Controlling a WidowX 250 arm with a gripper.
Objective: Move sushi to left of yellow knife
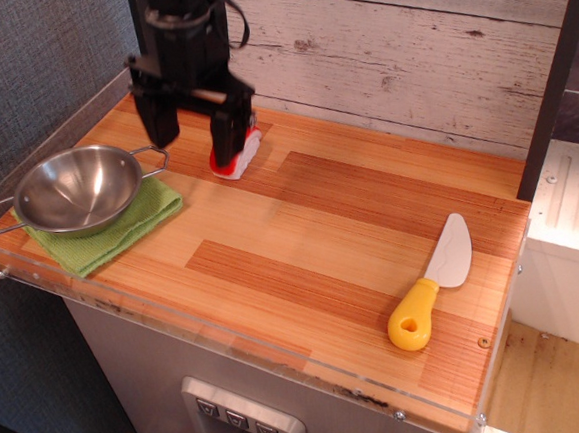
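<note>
One sushi (237, 158), one knife (430, 285), one bowl (75, 189), one cloth (120, 226) on surface (312, 245); pincer (194, 124) spread wide, empty

A toy kitchen set up for testing is shown. This is indicated by the wooden counter (301, 236) edged with clear plastic, the plank wall (407, 47), the steel bowl (75, 189) on a green cloth (135, 224), and the plastic yellow knife (430, 284).

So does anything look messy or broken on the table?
Nothing stands out. The bowl sits on the green cloth, the sushi lies flat near the back under the gripper, and the knife lies whole at the right.
</note>
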